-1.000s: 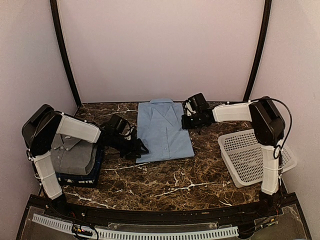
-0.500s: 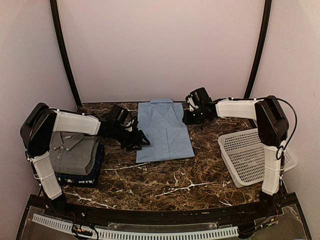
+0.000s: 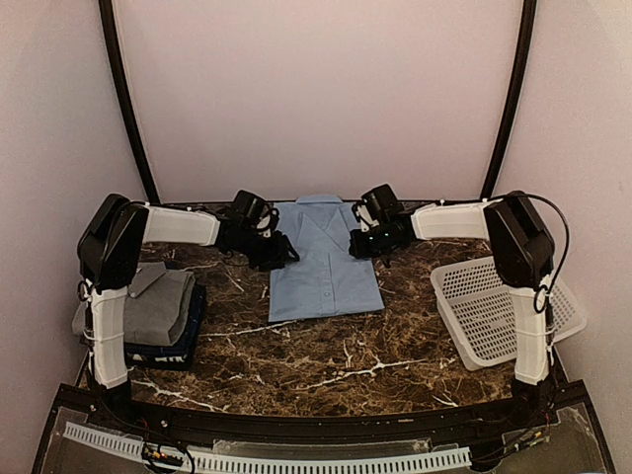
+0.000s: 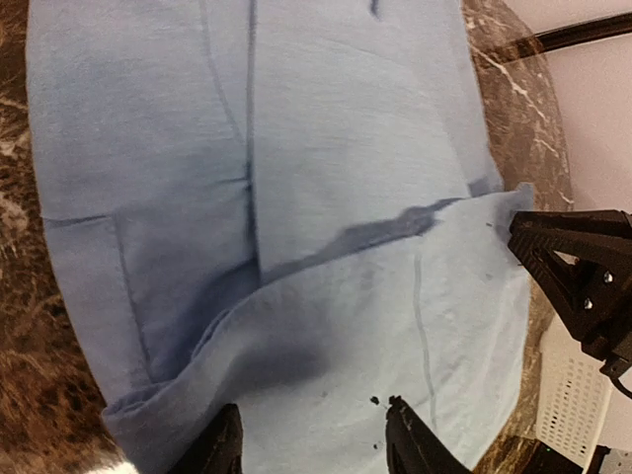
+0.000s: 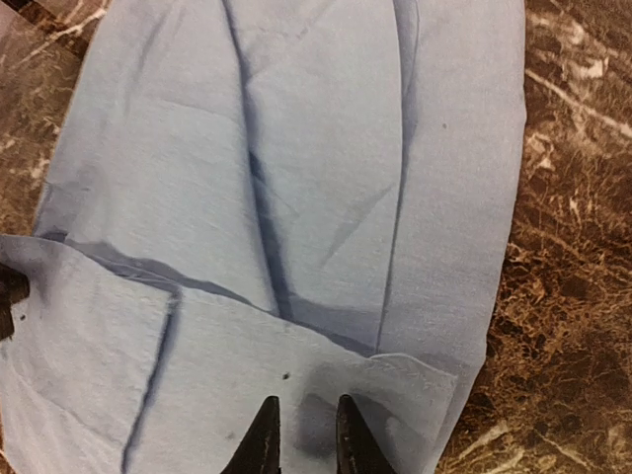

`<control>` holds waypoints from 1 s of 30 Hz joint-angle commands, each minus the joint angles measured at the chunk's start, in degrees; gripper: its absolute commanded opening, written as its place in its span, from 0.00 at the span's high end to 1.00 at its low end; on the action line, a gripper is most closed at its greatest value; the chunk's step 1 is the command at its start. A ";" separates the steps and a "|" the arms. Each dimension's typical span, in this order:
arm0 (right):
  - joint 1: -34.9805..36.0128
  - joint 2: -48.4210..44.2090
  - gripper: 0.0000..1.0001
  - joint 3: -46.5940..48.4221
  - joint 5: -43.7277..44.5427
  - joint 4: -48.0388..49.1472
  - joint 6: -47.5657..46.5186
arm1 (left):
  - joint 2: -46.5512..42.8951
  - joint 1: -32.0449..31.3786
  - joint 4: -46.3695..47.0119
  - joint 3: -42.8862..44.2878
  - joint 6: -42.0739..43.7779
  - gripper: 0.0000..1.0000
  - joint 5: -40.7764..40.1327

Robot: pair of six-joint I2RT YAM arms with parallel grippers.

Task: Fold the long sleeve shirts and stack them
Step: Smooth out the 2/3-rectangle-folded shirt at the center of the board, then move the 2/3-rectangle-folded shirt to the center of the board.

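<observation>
- Apparently the step in hand was to take the folded light blue button-front cloth shirt (image 3: 324,269) by its two side edges. It lay flat at the middle back of the dark marble-patterned table (image 3: 326,367).
- A folded grey collared shirt (image 3: 158,304) lay on a dark navy shirt (image 3: 194,336) at the left, well apart from the blue one.
- The left gripper (image 3: 279,253) was at the shirt's left edge and the right gripper (image 3: 357,244) at its right edge, facing each other across the cloth.
- The left jaws were open: its two black fingers (image 4: 219,449) stood apart, and the cloth lay flat beneath them, not pinched.
- The right fingertips (image 5: 263,434) stood close together over the cloth. I could not tell if they caught a layer.
- To do this well, I judged that both grippers should bite at the same height and take all layers. They should then lift together, or the fold could open or the shirt hang crooked.
- The top view showed the waiting stack and the white plastic lattice basket (image 3: 494,301) at the right, but it hid the jaws.
- Only the wrist views showed the fingers and a folded-over flap with a shadowed edge across the shirt.
</observation>
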 commanded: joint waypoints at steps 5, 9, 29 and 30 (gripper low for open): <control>-2.55 6.35 0.80 3.15 0.42 -2.90 -1.27 | 5.89 2.35 -3.17 4.92 4.07 0.53 -3.54; -2.38 6.22 0.78 1.01 -0.36 -2.68 -1.57 | 6.16 2.36 -3.79 4.40 4.69 0.53 -3.06; 9.10 -12.57 0.77 -27.05 -2.03 3.47 4.94 | -15.53 -3.97 -1.03 -25.04 0.38 0.53 0.00; 10.00 -13.73 0.76 -28.35 -1.71 3.37 5.63 | -18.12 -4.67 -0.46 -28.04 -0.50 0.53 -0.08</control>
